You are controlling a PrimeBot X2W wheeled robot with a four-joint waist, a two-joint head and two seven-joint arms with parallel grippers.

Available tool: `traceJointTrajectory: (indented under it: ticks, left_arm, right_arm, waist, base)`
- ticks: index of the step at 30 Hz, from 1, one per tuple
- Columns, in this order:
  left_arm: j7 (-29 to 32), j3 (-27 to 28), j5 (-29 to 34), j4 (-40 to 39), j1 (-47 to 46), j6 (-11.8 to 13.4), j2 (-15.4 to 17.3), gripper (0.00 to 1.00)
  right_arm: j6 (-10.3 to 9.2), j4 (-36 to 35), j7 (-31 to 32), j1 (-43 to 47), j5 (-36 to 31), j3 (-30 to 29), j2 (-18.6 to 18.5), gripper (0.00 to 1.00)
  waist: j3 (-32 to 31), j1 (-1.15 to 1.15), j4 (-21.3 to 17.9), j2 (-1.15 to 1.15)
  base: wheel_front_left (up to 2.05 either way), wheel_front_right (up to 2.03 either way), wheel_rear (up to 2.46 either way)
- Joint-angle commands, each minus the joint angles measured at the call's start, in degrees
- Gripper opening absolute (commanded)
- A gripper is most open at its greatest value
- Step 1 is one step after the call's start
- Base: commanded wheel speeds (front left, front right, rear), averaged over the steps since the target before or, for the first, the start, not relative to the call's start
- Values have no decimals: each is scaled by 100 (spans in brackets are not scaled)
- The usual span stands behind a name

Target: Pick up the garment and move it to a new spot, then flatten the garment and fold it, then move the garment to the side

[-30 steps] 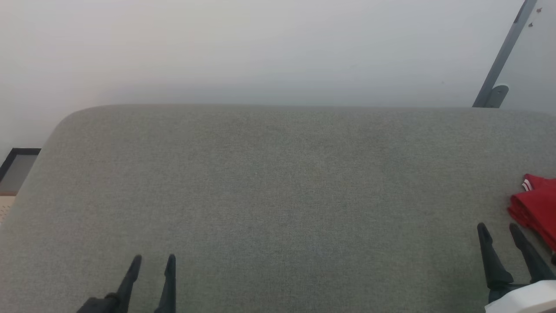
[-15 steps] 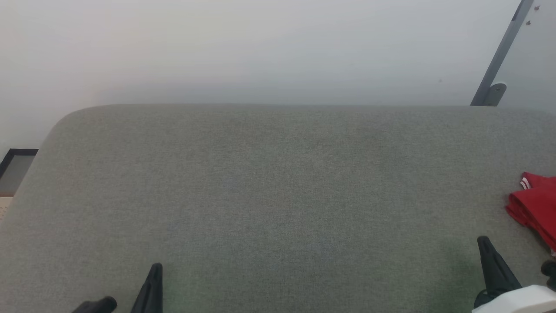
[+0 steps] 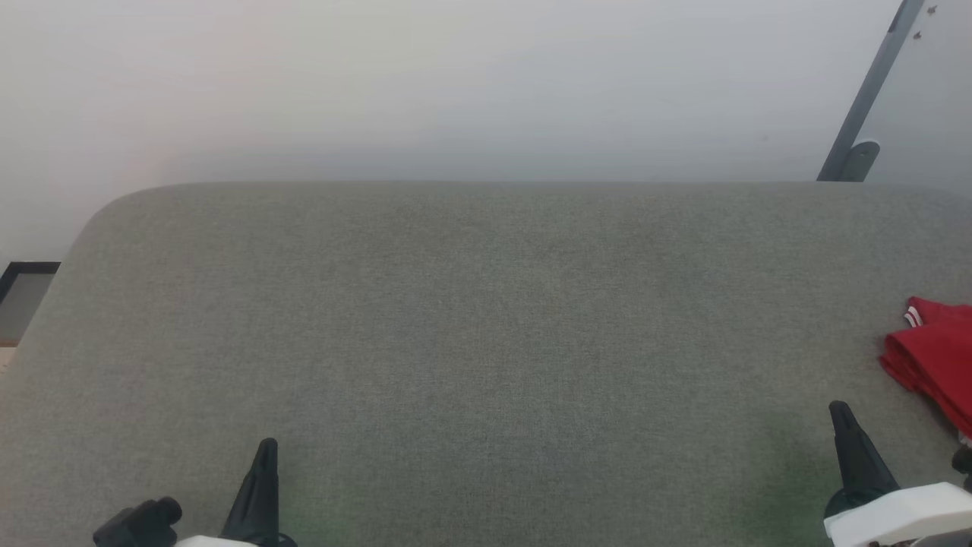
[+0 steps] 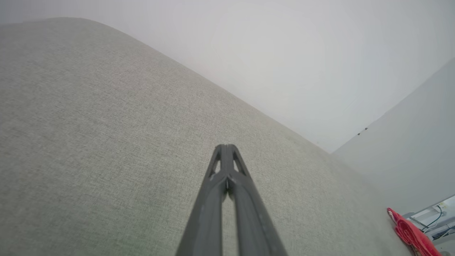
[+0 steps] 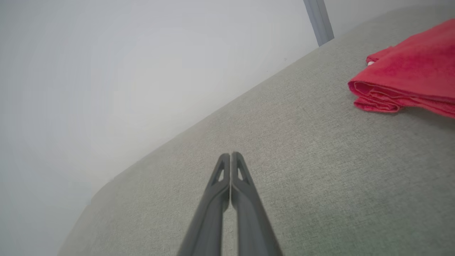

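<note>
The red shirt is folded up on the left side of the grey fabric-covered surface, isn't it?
Not the left. The folded red shirt lies at the right edge of the grey fabric-covered surface, as the head view shows.

A grey upholstered surface (image 3: pixel 486 319) of fine, matt woven cloth carries the garment (image 5: pixel 408 78), soft red fabric with a slightly fuzzy nap. The left gripper (image 4: pixel 226 146) and right gripper (image 5: pixel 231 154) look like dark, matt moulded plastic; the right arm's white casing (image 3: pixel 904 513) is smooth and faintly glossy. The wall (image 3: pixel 456 83) is smooth, matt and pale.
</note>
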Motion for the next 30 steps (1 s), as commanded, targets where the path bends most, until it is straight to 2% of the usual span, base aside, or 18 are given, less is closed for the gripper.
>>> traceJointTrajectory:
  ticks: [1, 30]
  left_arm:
    - [60, 40, -253, -56, -172, -5, 5, 0]
    - [602, 136, -2323, 101, -615, -12, -37, 0]
  right_arm:
    - [0, -73, 54, -186, 188, -52, -9, 0]
    - [0, -10, 532, -486, 1807, -208, 366, 0]
  waist:
    - [2, 0, -5, 0]
    - [39, 0, -99, 0]
  base:
    - [0, 0, 0]
    - [0, 0, 0]
